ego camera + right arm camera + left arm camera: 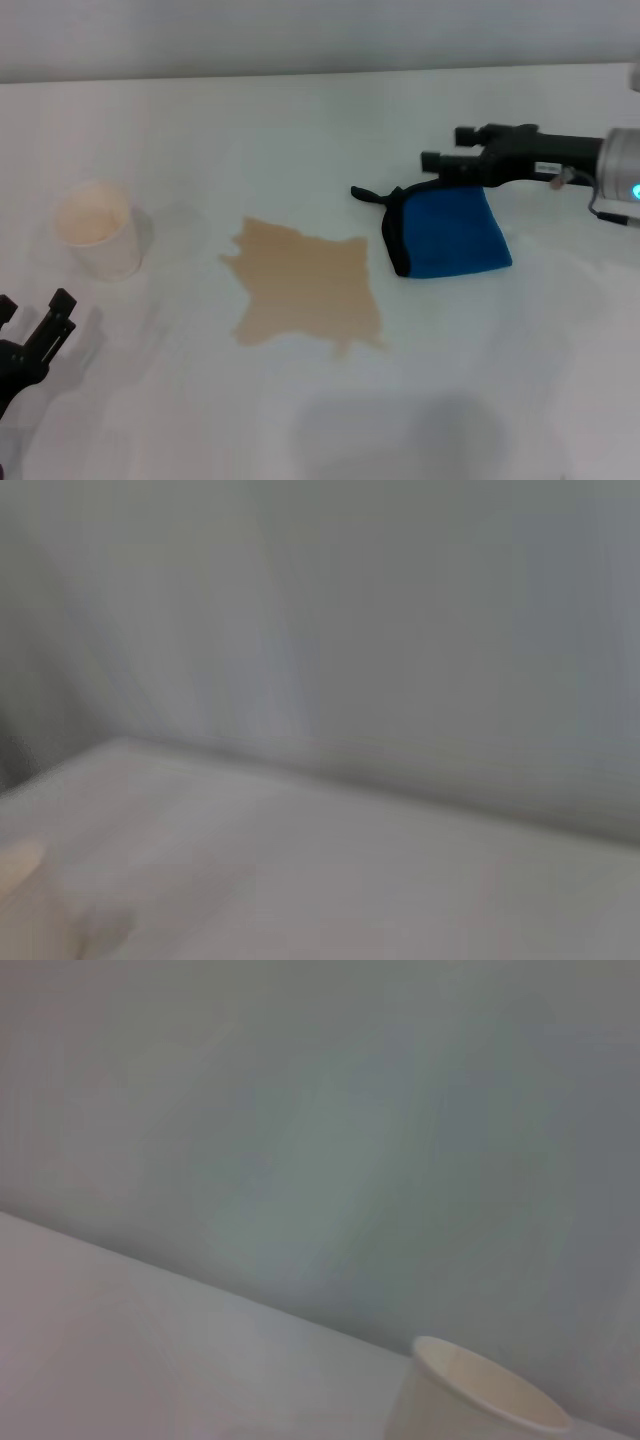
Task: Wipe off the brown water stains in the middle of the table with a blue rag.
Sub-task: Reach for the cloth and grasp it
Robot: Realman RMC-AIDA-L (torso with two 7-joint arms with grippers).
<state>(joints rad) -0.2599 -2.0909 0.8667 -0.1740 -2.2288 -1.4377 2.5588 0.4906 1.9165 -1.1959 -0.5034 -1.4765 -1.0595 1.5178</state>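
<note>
The brown water stains (305, 292) lay whole and unwiped mid-tabletop (450, 400). Just beside them, the blue rag (445, 232) lay beneath the open right end effector (452, 160), so wiping had yet to begin. The left end effector (35, 335) sat spread near a paper cup (97, 239). No writing was legible.

Ahead of the right gripper (436, 166), the blue rag (447, 232) lies on the table just beside the brown water stains (305, 289), with nothing standing between them. Beyond the puddle the white table (300, 130) lies bare until the paper cup (98, 229), which stands just ahead of the left gripper (30, 322), towards the left edge.
</note>
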